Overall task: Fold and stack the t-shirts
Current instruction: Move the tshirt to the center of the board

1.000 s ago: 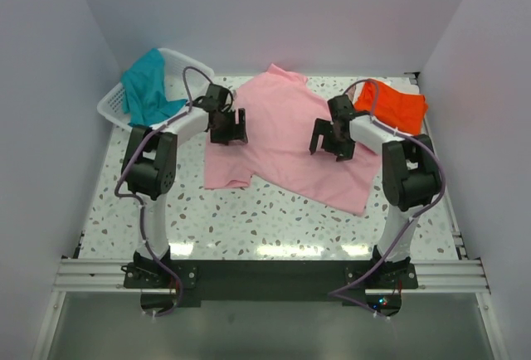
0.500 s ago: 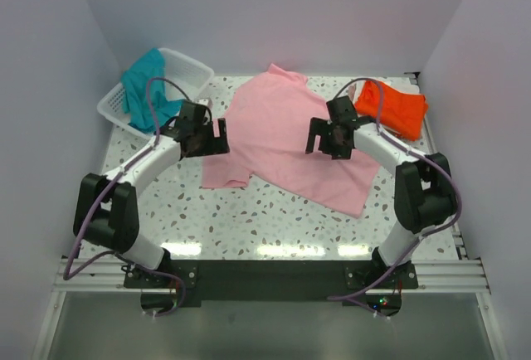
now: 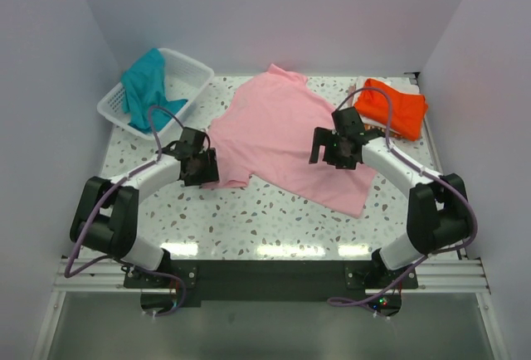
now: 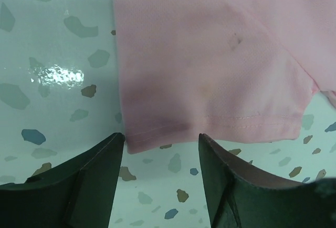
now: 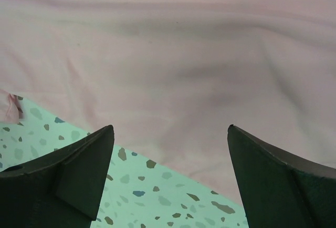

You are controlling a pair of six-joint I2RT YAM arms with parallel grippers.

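Hovering nearest: left gripper [image 3: 200, 167], fingers parted and grasping nothing, set low at the near-left corner of the pink t-shirt [image 3: 282, 132]. In its wrist view the sleeve hem [image 4: 220, 128] lies just ahead of the gap between the two fingers.
Table [image 3: 249, 219]: glossy speckled top, bare along the near edge.
Right gripper [image 3: 330, 149]: jaws spread wide and empty, poised over the near-right side of the pink t-shirt. Its wrist view shows cloth ahead and the shirt's edge running diagonally just before the fingers.
Pink t-shirt, position: mid-table, spread out flat and unfolded, lying askew with the collar end at the far side and the body reaching toward the near right.
Handling (judged): light, thin and limp. It will sag from any pinch, bunch if pushed, and probably slide on the shiny top.
Hold points (judged): the stitched sleeve hem, being doubled cloth, gives the left fingers a firmer bite. The right should take the body's edge so both sides lift evenly.
Orange t-shirt [image 3: 394, 107]: far right, a compact bundle that looks folded.
Teal t-shirt [image 3: 145, 86]: far left, unfolded, draped over the rim of the white lattice basket [image 3: 192, 68].
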